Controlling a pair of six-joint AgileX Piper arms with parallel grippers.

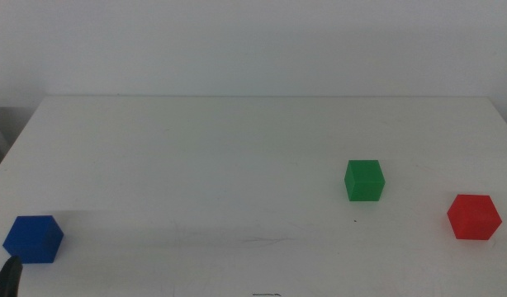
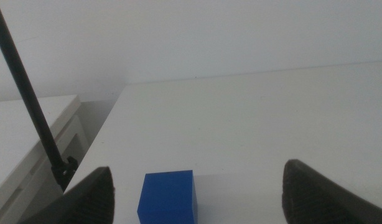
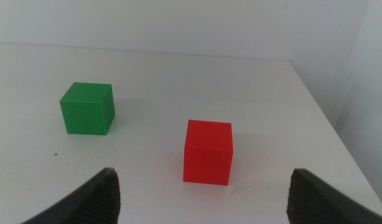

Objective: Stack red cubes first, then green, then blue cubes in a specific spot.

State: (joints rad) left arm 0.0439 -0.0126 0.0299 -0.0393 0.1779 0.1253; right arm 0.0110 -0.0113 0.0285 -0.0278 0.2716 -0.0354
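Blue cube point(image 2: 167, 196) beyond open left end effector point(image 2: 197, 193) jaws, untouched

We held our left gripper point(image 2: 197, 186) low at the near left corner, its jaws spread wide apart and holding nothing; only a dark jaw tip showed at the bottom edge of the middle view. Our right gripper point(image 3: 203, 190) waited out of the middle view, its jaws likewise wide apart and holding nothing.
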